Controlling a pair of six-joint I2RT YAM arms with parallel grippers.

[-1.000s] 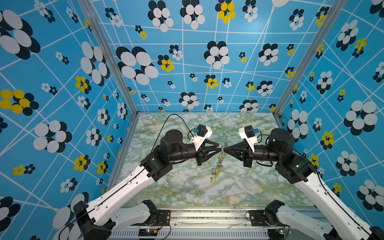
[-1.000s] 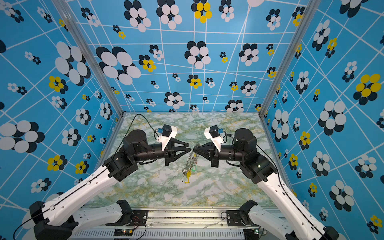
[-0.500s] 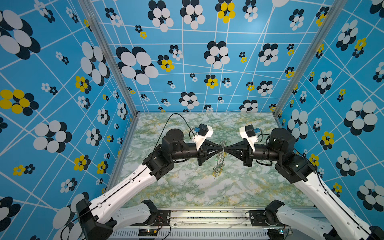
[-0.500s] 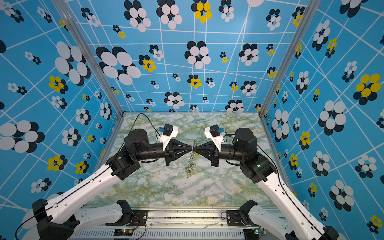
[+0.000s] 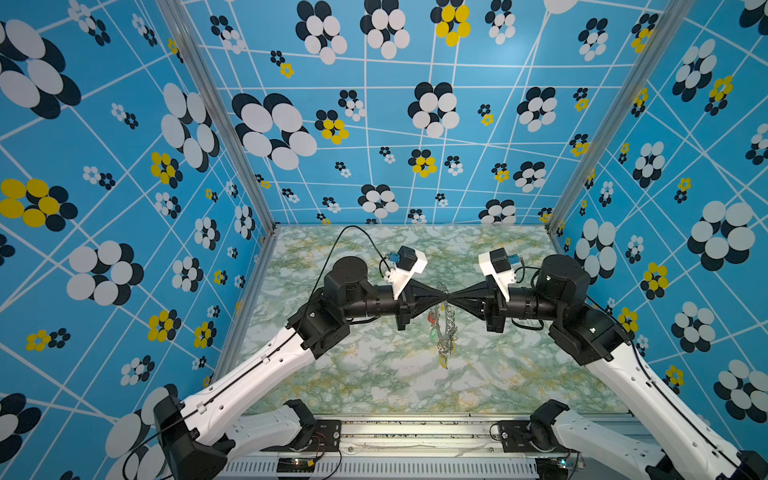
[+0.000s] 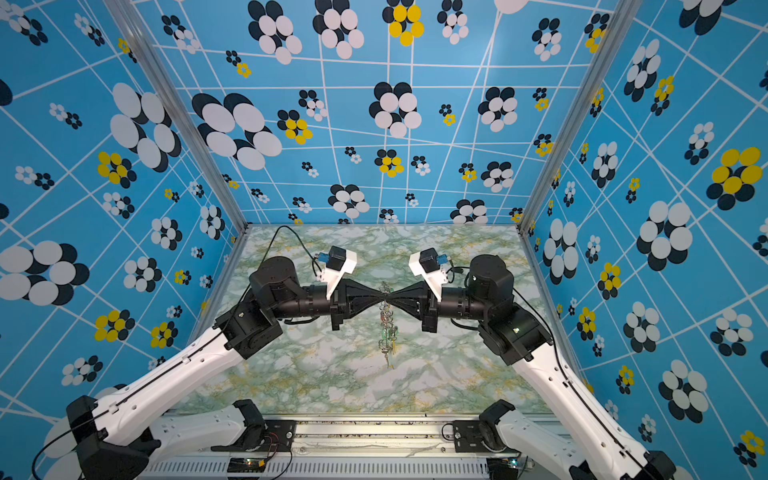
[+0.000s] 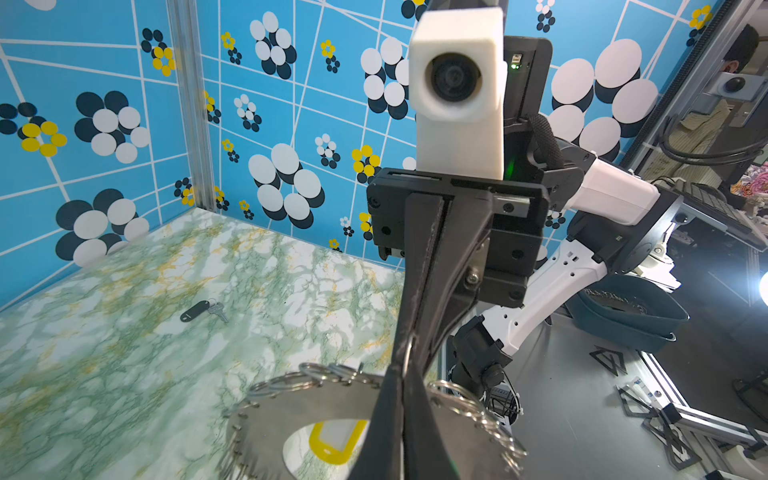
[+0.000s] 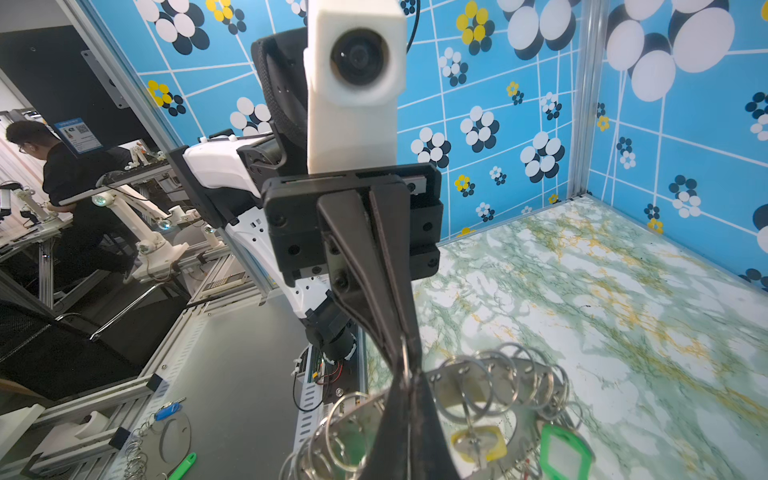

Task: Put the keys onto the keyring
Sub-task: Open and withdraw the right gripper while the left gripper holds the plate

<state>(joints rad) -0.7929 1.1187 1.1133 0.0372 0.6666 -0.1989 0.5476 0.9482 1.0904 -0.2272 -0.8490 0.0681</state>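
Grey keyring (image 5: pixel 448 332) hangs between left gripper (image 5: pixel 444 296) and right gripper (image 5: pixel 450 296), both pinched shut tip to tip at its top, while the black-tagged key (image 7: pixel 203 311) lies flat on the table (image 7: pixel 104 332), lower and rearward, probably nearer the right arm.

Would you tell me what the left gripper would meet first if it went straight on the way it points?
The right gripper, at once: the left gripper points level at it, tip to tip, both shut on the top of the keyring. Only its thin edge seems to lie between them.
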